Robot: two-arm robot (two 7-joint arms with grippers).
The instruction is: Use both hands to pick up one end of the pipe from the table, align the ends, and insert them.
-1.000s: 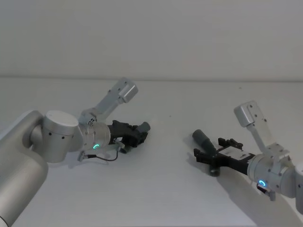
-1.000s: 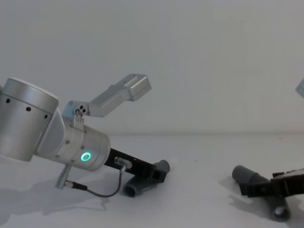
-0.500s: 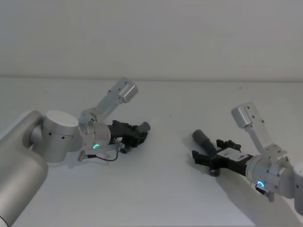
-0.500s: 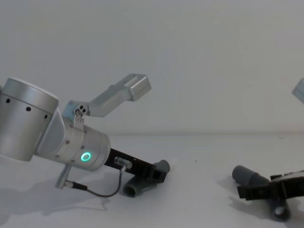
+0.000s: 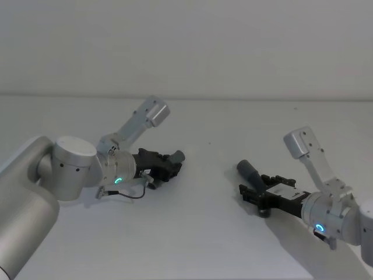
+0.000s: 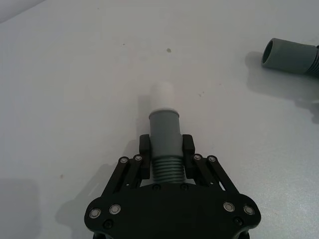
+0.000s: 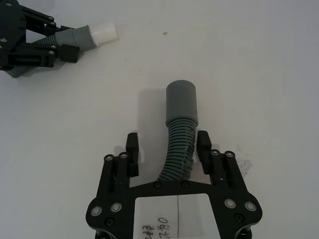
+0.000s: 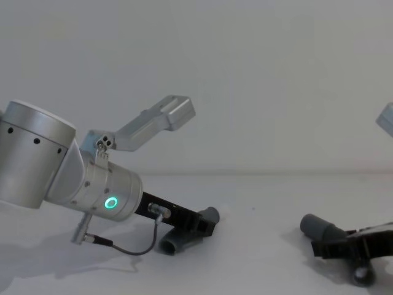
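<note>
Hose piece (image 7: 180, 130) between right gripper's (image 7: 168, 145) spread jaws

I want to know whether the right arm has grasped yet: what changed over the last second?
The right gripper narrowed its fingers around the ribbed dark grey hose piece with the plain grey cuff. Gaps remain on both sides, so it has no hold yet. Unchanged: the left gripper stays clamped on the ribbed dark grey hose piece with the white-tipped cuff, and neither piece moved on the white table.
</note>
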